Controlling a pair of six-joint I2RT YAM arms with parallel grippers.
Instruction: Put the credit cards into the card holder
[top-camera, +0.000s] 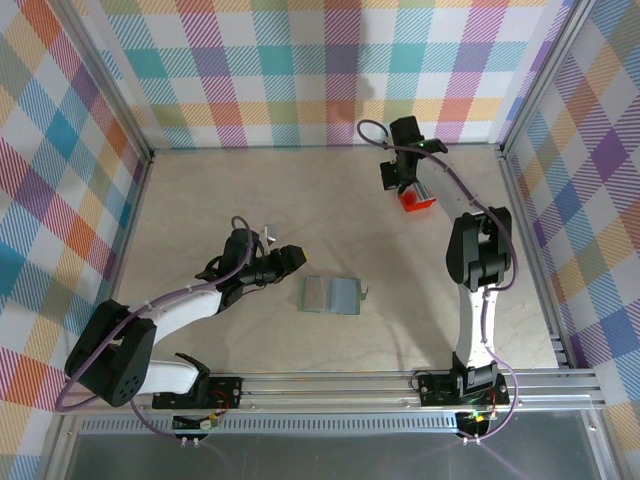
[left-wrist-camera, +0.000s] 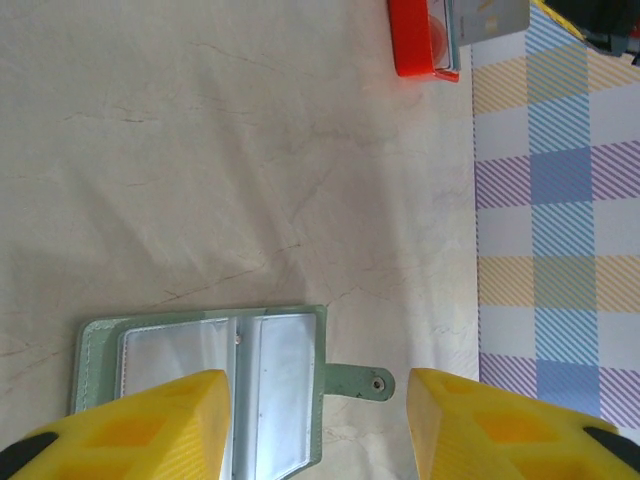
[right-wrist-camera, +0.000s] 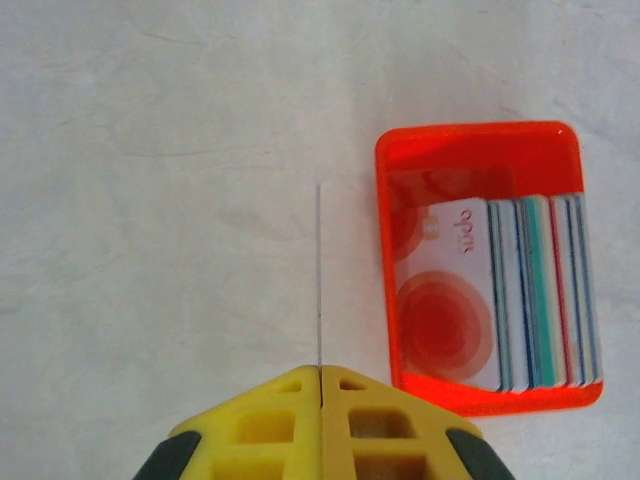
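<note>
The card holder (top-camera: 330, 294) lies open and flat mid-table, grey-green with clear inner slots, its small tab (left-wrist-camera: 362, 381) pointing right. My left gripper (top-camera: 297, 257) hovers just left of it, open; in the left wrist view the left gripper (left-wrist-camera: 315, 392) has its yellow fingers either side of the holder's (left-wrist-camera: 200, 370) right half and tab. My right gripper (right-wrist-camera: 321, 372) is shut on one credit card (right-wrist-camera: 319, 280), seen edge-on as a thin line, beside the red box. Several more credit cards (right-wrist-camera: 520, 300) stand in that box, the front one white with red circles.
The small red box (top-camera: 416, 203) sits at the back right of the table, under the right gripper (top-camera: 399, 180). Plaid walls and metal rails enclose the table. Bare tabletop (top-camera: 250, 190) stretches between the box and the holder.
</note>
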